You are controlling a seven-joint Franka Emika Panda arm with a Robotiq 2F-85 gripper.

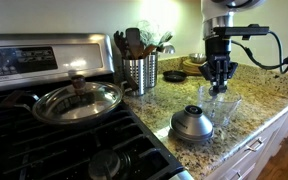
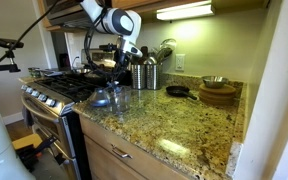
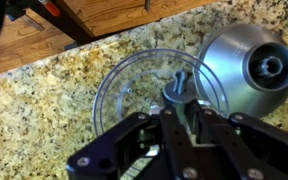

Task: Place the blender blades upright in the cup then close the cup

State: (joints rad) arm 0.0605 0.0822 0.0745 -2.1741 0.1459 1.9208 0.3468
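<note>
Domestic kitchen: a speckled granite surface [image 1: 254,100] runs right of a black gas stove [image 1: 44,140], with a cream wall behind.

Jaws: pointing down at a tilt and drawn almost together, apparently clamped on the upright stem of the grey blender blades [image 3: 177,88]. In the wrist view the blades hang inside the mouth of the clear, colourless, wide plastic cup [image 3: 109,85]. Whether they reach its floor cannot be told. In an exterior view the cup [image 1: 224,108] stands upright on the surface directly below the jaws.

A silver dome-shaped metal lid [image 3: 246,62] rests on the surface just beside the cup; contact between the two cannot be confirmed. Far left, and well apart, are a perforated steel utensil holder [image 1: 140,72] and a steel pan under a glass lid [image 1: 77,100].

Assessment: the placing step is in hand; closing is not yet begun.

Risks:
- Releasing before the blades are seated would likely let them topple onto their side.
- The cup looks light and nothing holds it, so an off-centre descent could push its wall and tip or slide it.
- Jaws opening inside the cup may catch the wall.
- The lid is smooth and domed, so a grip on it could slip.
</note>
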